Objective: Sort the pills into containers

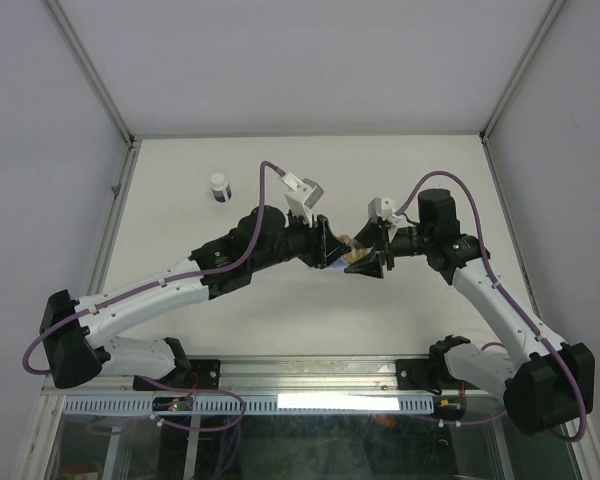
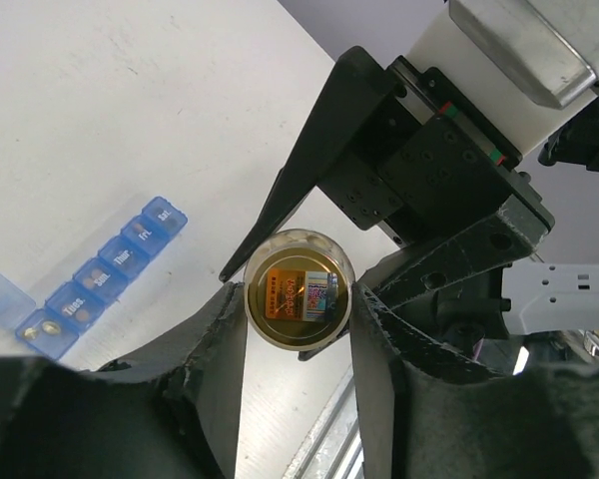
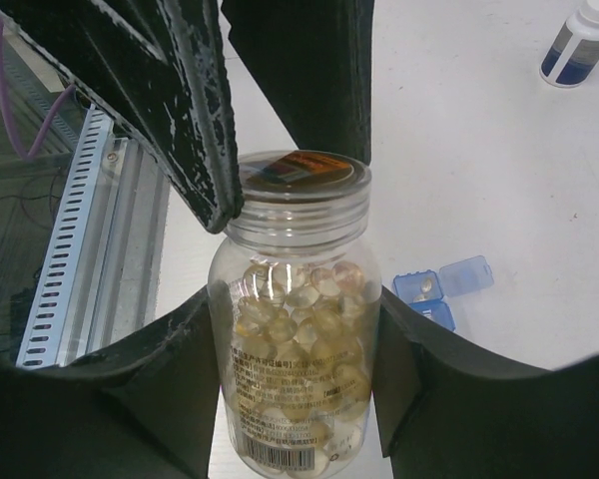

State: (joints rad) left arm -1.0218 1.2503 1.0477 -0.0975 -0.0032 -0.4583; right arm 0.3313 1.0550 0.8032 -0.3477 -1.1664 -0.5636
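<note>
Clamping the bottle (image 3: pixel 295 419) of pills (image 3: pixel 280 334), the right gripper (image 3: pixel 296 299) points the cap (image 3: pixel 298 172) straight into the left gripper (image 2: pixel 299 299) (jaws pinching it).

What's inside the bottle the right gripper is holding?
Pale yellow capsules fill most of the bottle. The printed label partly hides the lowest ones; the cap covers the mouth.

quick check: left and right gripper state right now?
left gripper: closed on the bottle cap, fingers against both sides.
right gripper: closed, holding the pill bottle by its body.
</note>
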